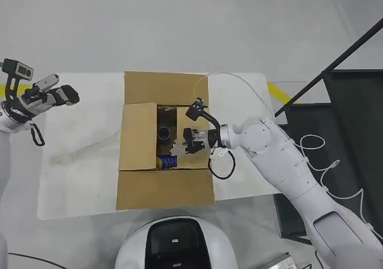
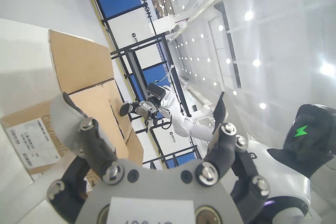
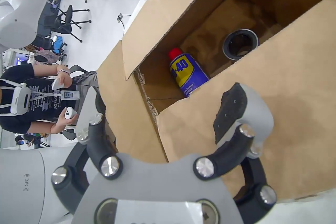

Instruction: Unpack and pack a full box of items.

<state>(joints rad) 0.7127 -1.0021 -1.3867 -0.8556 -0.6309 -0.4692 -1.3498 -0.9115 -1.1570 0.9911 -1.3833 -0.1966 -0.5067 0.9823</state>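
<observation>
An open cardboard box (image 1: 165, 171) stands in the middle of the white table (image 1: 77, 181), its front and back flaps folded outward, its left and right flaps lying inward over the top. Inside it lie a blue spray can with a red cap (image 1: 167, 160) (image 3: 187, 72) and a black hollow cylinder (image 1: 166, 131) (image 3: 240, 43). My right gripper (image 1: 180, 141) (image 3: 162, 107) is open above the box's right-hand flap, at the edge of the opening, with nothing between its fingers. My left gripper (image 1: 70, 94) (image 2: 143, 109) is open and empty, raised over the table's far left corner, well away from the box (image 2: 86, 70).
A black metal rack (image 1: 353, 114) stands just past the table's right edge. A thin white cable (image 1: 245, 84) trails over the table behind the right arm. Bare table surface lies left of the box.
</observation>
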